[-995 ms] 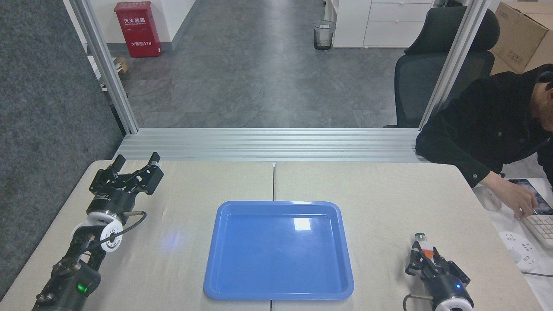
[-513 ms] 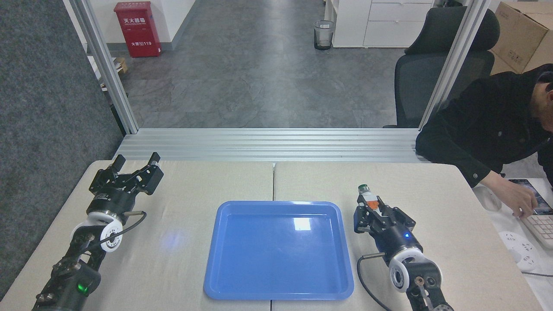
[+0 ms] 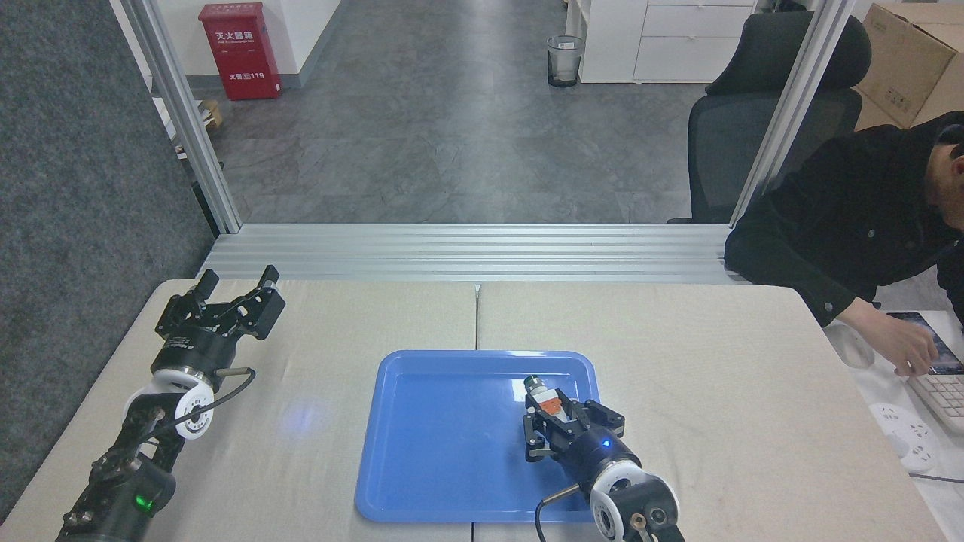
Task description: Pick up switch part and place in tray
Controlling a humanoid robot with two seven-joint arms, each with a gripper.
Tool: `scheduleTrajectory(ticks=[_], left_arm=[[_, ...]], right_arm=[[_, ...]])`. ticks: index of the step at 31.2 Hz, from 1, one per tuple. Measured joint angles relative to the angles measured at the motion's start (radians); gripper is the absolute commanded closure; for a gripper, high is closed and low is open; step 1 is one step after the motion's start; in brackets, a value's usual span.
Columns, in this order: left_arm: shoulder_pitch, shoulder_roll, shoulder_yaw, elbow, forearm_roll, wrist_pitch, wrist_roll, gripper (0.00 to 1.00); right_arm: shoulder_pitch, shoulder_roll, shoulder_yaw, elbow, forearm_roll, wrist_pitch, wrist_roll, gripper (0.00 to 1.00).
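The right gripper [image 3: 556, 418] is clenched on the switch [image 3: 547, 397], its fingers pinching the white and orange body while the metal collar and cap poke out ahead, away from the robot. Gripper and switch sit over the right half of the tray [image 3: 422, 497], well inside its rim. From this angle I cannot tell whether the switch touches the tray floor or hangs just above it.

Across the table [image 3: 715, 339], the left gripper [image 3: 235, 284] rests with its fingers spread, holding nothing, well apart from the tray. Off to the right, a person [image 3: 851, 218] in a dark jacket leans over a keyboard [image 3: 941, 395], clear of the robot's reach.

As for progress, I'd say most of the job is done: the switch is picked up and carried over its target. What remains looks short: lower it if it is not down yet, let the fingers go, and draw the arm back. The one thing I'd watch is the release, since the round collar could let the switch roll on that glossy floor.
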State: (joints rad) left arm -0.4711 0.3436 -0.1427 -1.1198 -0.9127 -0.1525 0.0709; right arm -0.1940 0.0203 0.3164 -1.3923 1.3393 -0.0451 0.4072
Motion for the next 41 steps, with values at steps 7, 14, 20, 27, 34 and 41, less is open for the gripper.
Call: scheduleTrajectory(ticks=[7,14,20,27,34,41], left_arm=[[0.0,0.0,0.0,0.0,0.0,0.0,0.0,0.0],[0.0,0.0,0.0,0.0,0.0,0.0,0.0,0.0],[0.0,0.0,0.0,0.0,0.0,0.0,0.0,0.0],[0.0,0.0,0.0,0.0,0.0,0.0,0.0,0.0],[0.0,0.0,0.0,0.0,0.0,0.0,0.0,0.0],[0.0,0.0,0.0,0.0,0.0,0.0,0.0,0.0]], right_arm=[[-0.023,0.023,0.002,0.01,-0.03,-0.028,-0.065,0.0],[-0.107,0.014,-0.065,0.017,-0.08,-0.05,-0.129,0.0],[-0.162,-0.063,-0.139,0.031,-0.117,-0.084,-0.191,0.0],[-0.186,-0.154,-0.216,0.057,-0.219,-0.095,-0.242,0.0],[-0.192,-0.217,-0.275,0.078,-0.282,-0.098,-0.253,0.0],[-0.197,-0.256,-0.313,0.091,-0.313,-0.102,-0.255,0.0]])
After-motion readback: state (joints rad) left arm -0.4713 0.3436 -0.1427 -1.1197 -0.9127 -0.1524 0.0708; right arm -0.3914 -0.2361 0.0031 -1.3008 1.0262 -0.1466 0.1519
